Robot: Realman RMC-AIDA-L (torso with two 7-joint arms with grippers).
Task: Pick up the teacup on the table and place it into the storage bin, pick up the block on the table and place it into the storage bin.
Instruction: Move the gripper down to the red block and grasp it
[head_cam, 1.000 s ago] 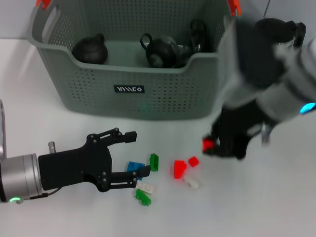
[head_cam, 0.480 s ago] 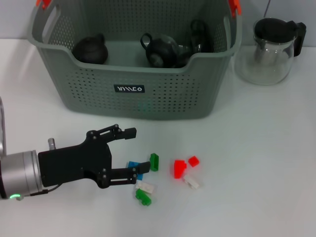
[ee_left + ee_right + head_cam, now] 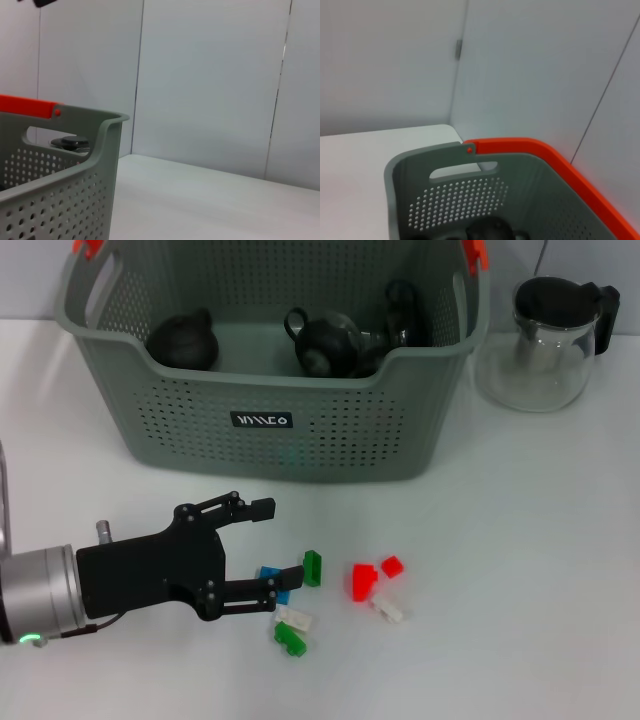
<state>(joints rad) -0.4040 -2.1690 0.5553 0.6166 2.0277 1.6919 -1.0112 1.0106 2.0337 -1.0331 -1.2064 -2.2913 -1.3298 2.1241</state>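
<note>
A: Near edge first. Left gripper (image 3: 268, 555) hovers above the tabletop (image 3: 520, 570), lower left of the head view, jaws spread wide, holding nothing. It barely shifted over the last second.

B: What's right by it?

A: The scattered blocks. Blue block (image 3: 272, 577) lies just at its lower fingertip, green block (image 3: 313, 567) just beside that, a white one (image 3: 295, 620) and another green one (image 3: 291, 640) below. Red blocks (image 3: 364, 580) and a small white piece (image 3: 388, 610) a bit further right, apart from the gripper.

B: So what changed?

A: The right arm. A second ago it filled the right side of the frame, over the red pieces; now it's gone from the head view. Right gripper isn't visible anywhere, so its state is unknown. Its wrist camera looks down on the storage bin (image 3: 485, 200) rim from above.

B: Meaning for the task?

A: Probably the right arm just carried a block to the bin, or is over it to drop one. Can't confirm a drop.

B: And the far end?

A: Storage bin (image 3: 270, 420) at upper centre, with dark teapot-like items (image 3: 330, 340) inside; I see no teacup left on the tabletop. Glass pitcher (image 3: 548, 340) upper right, outside the bin. Blocks remain, so I judge the left gripper's blue block is next.
</note>
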